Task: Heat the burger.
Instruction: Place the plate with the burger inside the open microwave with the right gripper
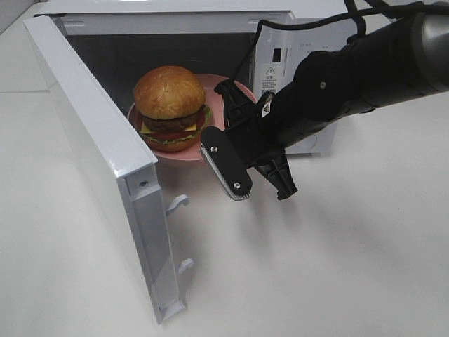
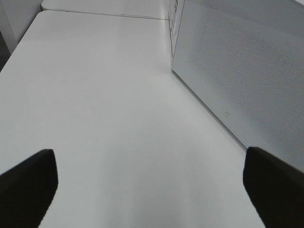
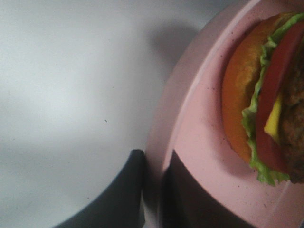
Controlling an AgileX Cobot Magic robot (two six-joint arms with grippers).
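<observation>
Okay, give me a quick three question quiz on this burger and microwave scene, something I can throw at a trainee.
1. Short answer: which green layer shows in the burger?
2. Multiple choice: what is the right gripper clamped on? A) the bun B) the rim of the pink plate C) nothing at all
3. True or false: the left gripper is shut.

Key: 1. lettuce. 2. B. 3. False, its fingers stand wide apart over the table.
</observation>
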